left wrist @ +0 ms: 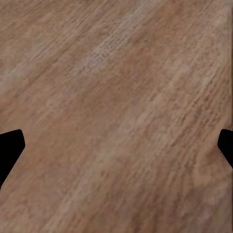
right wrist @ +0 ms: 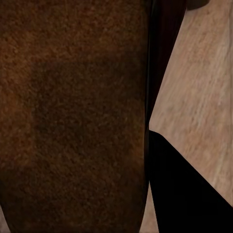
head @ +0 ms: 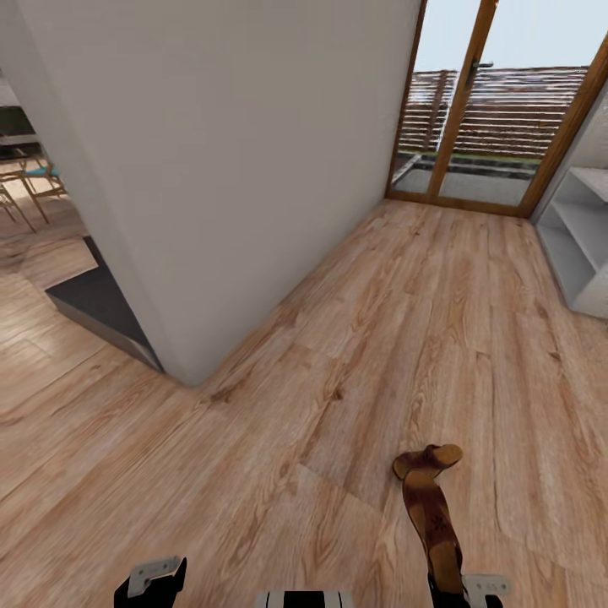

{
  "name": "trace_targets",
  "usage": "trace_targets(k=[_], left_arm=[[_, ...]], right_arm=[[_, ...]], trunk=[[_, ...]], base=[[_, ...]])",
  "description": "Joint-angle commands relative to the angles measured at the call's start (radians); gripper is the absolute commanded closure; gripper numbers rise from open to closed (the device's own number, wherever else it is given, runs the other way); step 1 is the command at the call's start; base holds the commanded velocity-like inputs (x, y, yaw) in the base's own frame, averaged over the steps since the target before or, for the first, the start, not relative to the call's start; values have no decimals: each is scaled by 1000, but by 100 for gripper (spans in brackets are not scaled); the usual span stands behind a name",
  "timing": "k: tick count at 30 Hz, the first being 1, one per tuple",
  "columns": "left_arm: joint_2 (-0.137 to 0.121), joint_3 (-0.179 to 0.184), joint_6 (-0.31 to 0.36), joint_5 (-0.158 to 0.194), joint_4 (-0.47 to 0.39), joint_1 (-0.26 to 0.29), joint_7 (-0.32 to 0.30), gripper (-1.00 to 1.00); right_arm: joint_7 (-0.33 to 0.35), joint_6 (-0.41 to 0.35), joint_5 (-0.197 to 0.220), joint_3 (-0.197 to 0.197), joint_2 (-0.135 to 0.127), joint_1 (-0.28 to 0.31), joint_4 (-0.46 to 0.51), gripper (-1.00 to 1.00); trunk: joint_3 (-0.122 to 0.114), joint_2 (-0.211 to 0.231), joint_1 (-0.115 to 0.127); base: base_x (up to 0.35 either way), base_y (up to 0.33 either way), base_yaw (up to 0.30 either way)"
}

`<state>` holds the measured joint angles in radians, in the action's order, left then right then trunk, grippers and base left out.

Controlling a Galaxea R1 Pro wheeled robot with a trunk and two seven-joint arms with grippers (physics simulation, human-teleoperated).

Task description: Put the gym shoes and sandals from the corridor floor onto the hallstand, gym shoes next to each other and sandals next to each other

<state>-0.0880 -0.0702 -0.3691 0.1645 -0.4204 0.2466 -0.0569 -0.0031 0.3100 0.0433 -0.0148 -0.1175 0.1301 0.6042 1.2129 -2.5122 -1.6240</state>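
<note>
A plain white wall (head: 253,152) fills the upper left and centre of the frame, ending in a corner at the lower left. Light brown wood-plank flooring (head: 355,355) with visible grain covers the lower half. At the upper right stands a glazed door with an orange-brown wooden frame (head: 460,101), daylight and a slatted fence (head: 515,105) behind it. At the far left edge are wooden chairs (head: 29,181) and a dark grey raised step

brown sandal (head: 432,511) held off floor (head: 355,338), grey rack (head: 583,245) far right
</note>
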Motion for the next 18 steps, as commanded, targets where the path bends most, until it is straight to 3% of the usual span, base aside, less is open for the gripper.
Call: trace_targets(k=[1,18], left_arm=[[0,-1,-2,9,1,0,-6,-100],[1,-2,-2,9,5,0,-6,-100]], right_arm=[[0,3,7,1,0,0,-2,100],[1,3,7,1,0,0,-11,100]], trunk=[[-5,0,1],[-97,4,8]], base=[[0,0,0],[0,0,0]])
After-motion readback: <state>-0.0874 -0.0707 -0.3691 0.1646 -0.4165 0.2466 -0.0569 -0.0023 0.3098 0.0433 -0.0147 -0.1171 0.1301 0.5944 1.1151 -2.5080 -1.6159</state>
